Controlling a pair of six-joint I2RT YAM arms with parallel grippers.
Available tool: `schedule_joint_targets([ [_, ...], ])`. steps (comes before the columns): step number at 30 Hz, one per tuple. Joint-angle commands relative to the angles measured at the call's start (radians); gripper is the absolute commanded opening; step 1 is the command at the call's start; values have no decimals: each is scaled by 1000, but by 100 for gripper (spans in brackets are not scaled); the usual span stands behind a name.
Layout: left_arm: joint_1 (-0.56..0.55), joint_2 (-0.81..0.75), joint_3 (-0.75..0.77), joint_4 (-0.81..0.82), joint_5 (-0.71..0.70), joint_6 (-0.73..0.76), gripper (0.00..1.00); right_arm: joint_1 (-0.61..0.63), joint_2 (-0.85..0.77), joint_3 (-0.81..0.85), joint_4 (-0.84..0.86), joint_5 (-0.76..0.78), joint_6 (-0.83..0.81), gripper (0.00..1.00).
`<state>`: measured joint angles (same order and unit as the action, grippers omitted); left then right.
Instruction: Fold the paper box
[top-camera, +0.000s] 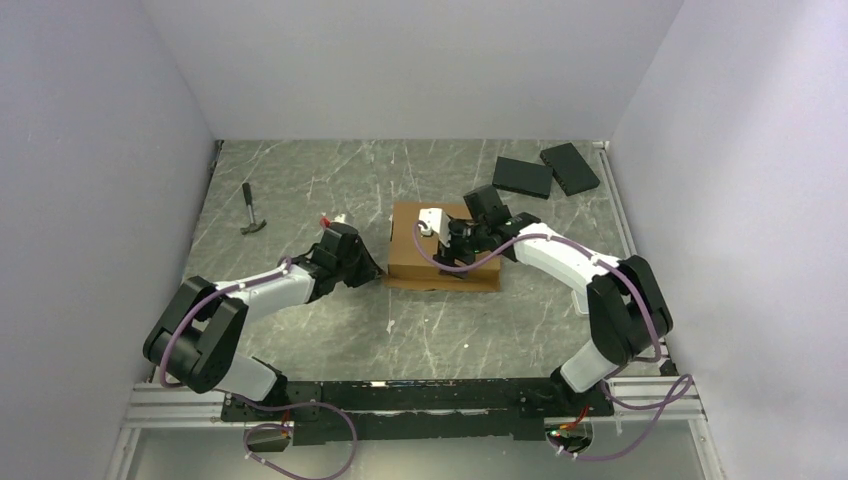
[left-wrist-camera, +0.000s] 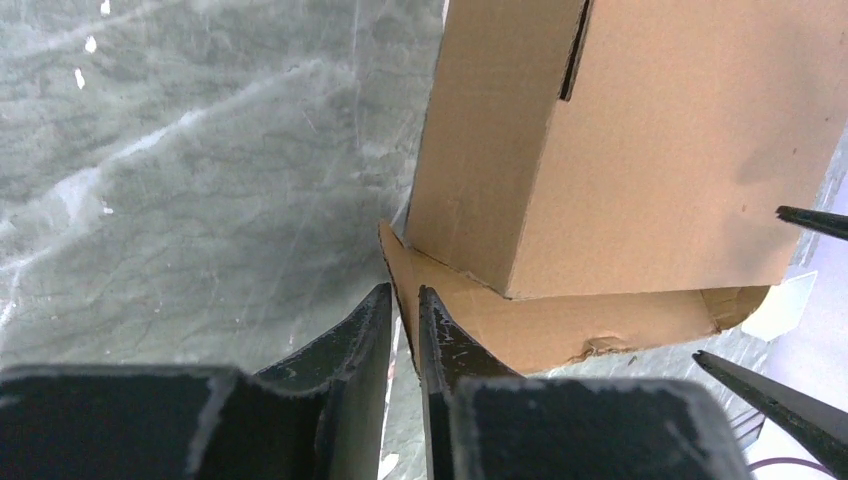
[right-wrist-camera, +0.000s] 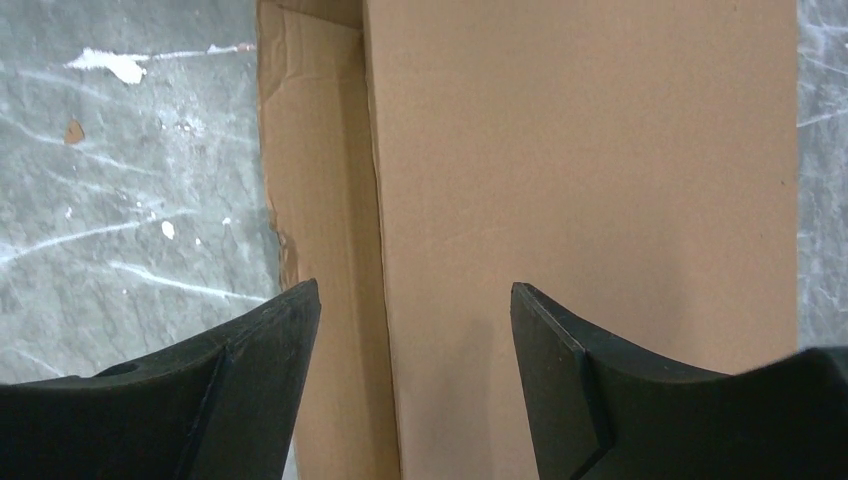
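The paper box (top-camera: 425, 265) is a brown cardboard mailer lying mid-table, its lid down and a flat flap (left-wrist-camera: 560, 325) sticking out along the bottom. My left gripper (top-camera: 378, 272) is low at the box's near-left corner. In the left wrist view it (left-wrist-camera: 403, 292) is nearly shut, with the flap's corner edge caught between the fingertips. My right gripper (top-camera: 455, 240) reaches over the box from the right. In the right wrist view it (right-wrist-camera: 415, 290) stands open just above the lid (right-wrist-camera: 580, 180), straddling the seam beside a side panel (right-wrist-camera: 320, 200), with nothing between the fingers.
A hammer (top-camera: 252, 212) lies at the far left of the grey marbled table. Two black flat slabs (top-camera: 522, 177) (top-camera: 570, 167) sit at the far right corner. White walls close in the left, back and right sides.
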<state>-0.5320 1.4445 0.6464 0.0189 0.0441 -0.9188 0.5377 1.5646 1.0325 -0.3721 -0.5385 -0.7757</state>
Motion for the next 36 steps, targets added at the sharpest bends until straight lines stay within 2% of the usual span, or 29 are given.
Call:
schedule_joint_targets([
  [1,-3,-2,45,2,-41,27,21,13,37,89,32,-24,91,72],
  [3,-5,3,46,9,-42,32,18,13,60,119,21,-53,123,71],
  [8,-5,3,41,26,-28,54,1,13,112,174,14,-97,196,66],
  [13,-4,-2,26,28,-27,58,0,17,154,202,35,-81,268,60],
  [22,-13,-15,19,26,-40,81,0,43,178,200,87,-49,382,59],
  [36,-48,-21,-49,125,-75,149,0,49,229,220,44,-18,394,59],
])
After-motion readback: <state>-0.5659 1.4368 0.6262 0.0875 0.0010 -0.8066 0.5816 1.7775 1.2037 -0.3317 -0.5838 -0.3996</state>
